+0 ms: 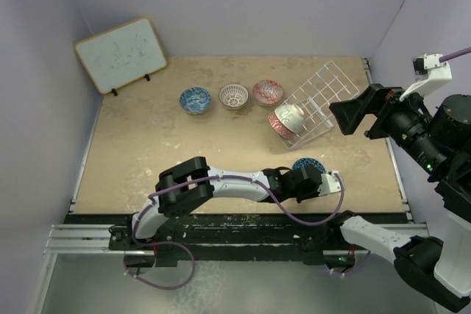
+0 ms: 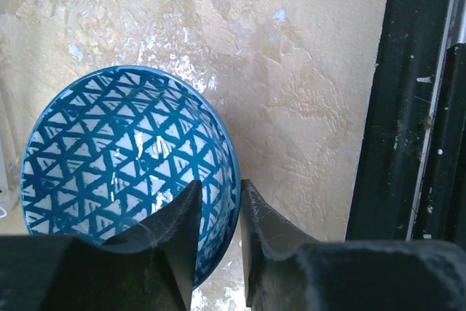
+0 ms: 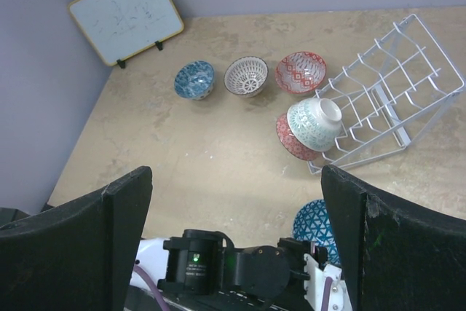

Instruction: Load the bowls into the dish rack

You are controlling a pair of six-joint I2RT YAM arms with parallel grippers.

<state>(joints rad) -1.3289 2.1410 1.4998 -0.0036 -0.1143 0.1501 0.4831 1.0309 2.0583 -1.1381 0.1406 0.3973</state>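
A blue bowl with white triangles (image 2: 109,158) sits near the table's front edge (image 1: 307,165). My left gripper (image 2: 218,187) straddles its near rim, one finger inside and the other outside, closing on the wall. The white wire dish rack (image 1: 327,93) stands tilted at the back right. A pale green-white bowl (image 1: 289,117) and a red-patterned bowl (image 1: 278,126) lean on its front. A blue bowl (image 1: 195,99), a white-lattice bowl (image 1: 233,95) and a red bowl (image 1: 268,93) stand in a row on the table. My right gripper (image 3: 233,172) hangs open high at the right, empty.
A wood-framed whiteboard (image 1: 120,54) leans at the back left corner. A black rail (image 2: 408,107) runs along the table's near edge, just in front of the bowl my left gripper is closing on. Purple walls close the table on three sides.
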